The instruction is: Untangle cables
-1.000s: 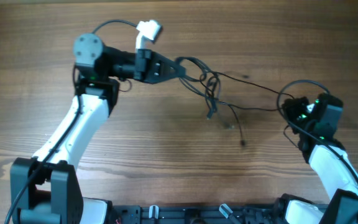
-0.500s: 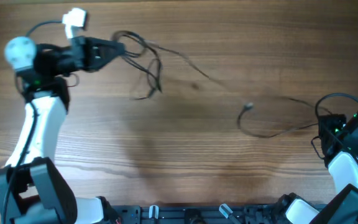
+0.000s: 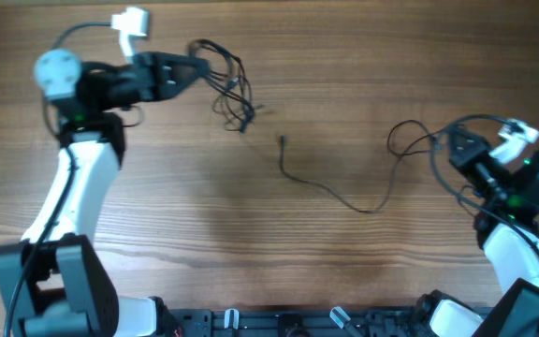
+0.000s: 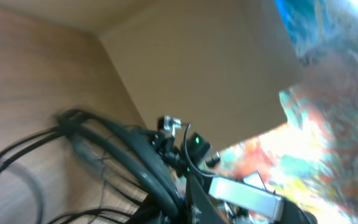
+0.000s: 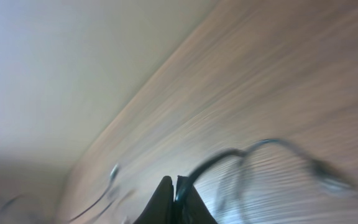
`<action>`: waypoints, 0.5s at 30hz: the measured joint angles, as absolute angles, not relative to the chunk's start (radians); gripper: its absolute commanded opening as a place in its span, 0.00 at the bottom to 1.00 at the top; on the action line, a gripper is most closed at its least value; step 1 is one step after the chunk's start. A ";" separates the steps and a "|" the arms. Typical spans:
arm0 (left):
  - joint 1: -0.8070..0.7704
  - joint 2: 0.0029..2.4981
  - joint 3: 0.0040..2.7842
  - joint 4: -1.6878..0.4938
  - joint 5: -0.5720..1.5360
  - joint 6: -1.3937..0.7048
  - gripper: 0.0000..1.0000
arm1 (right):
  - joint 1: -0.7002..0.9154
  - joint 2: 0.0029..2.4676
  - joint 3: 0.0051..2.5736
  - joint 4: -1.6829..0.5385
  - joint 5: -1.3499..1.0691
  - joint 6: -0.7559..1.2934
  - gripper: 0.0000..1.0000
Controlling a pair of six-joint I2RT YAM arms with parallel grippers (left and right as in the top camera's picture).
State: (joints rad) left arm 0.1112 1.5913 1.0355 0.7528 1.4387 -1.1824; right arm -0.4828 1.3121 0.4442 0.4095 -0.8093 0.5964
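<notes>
The left gripper (image 3: 197,67) is seen closed at the far left part of the table (image 3: 251,262), its jaws pressed together on the upper edge of a tangle of cables (image 3: 230,89). The tangle is spread from the fingertips toward the middle of the table as several thin black loops wound through one another, with a short end pointing down. The left wrist view is blurred, but the jaws themselves can still be made out.

The right gripper (image 3: 445,142) is likewise closed, at the right side of the table. In the right wrist view its fingers (image 5: 163,199) are seen pinched to a narrow point, with a single cable (image 3: 344,199) caught between them. From this grip a small loop is formed just beside the fingers, and the rest of the strand is laid across the wood in a shallow curve toward the centre. Its plug end (image 3: 282,140) is found near the tangle but apart from it
</notes>
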 measured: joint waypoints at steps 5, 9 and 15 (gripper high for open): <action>-0.020 1.648 1.042 0.470 1.423 -0.983 1.00 | -0.334 1.312 0.444 0.414 -0.857 0.581 0.34; -0.081 1.697 1.044 0.178 1.382 -0.819 1.00 | -0.276 1.312 0.444 0.451 -0.860 0.588 0.48; -0.114 1.732 1.041 -0.201 1.123 -0.665 1.00 | -0.275 1.312 0.455 0.536 -0.863 0.649 0.53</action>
State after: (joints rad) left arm -0.1143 1.7317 1.0412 -0.2008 1.1229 -0.6655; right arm -0.2752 1.3121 0.4549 0.5358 -0.8627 0.6491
